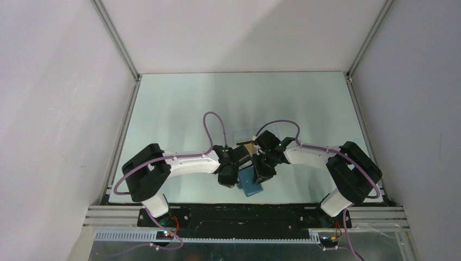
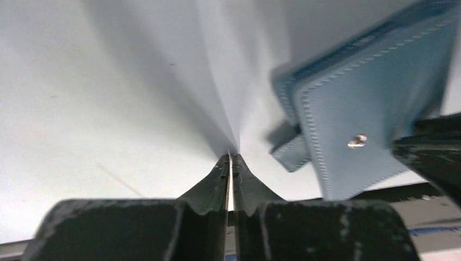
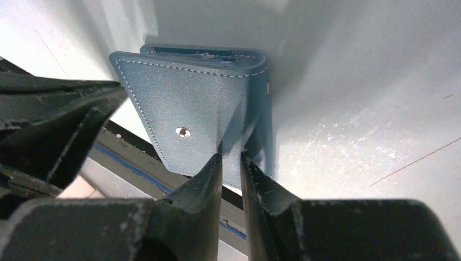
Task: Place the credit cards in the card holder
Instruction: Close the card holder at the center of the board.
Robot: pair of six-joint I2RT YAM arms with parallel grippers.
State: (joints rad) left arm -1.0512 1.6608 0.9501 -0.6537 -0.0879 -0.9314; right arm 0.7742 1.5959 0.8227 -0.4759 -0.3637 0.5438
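The blue card holder (image 1: 251, 185) lies near the table's front edge, between the two grippers. In the right wrist view it (image 3: 185, 98) stands partly open, with a metal snap on its flap. My right gripper (image 3: 231, 155) is slightly open at the edge of that flap. My left gripper (image 2: 231, 157) is shut, its tips close to the table just left of the card holder (image 2: 369, 103); I see nothing between its jaws. An orange-gold credit card (image 1: 249, 147) shows just behind the two wrists. Only one gripper is over the card holder: the right (image 1: 263, 174).
A faint clear plastic box (image 1: 242, 136) lies behind the card. The table's front rail (image 3: 136, 163) runs right beside the card holder. Grey walls close in the table on three sides.
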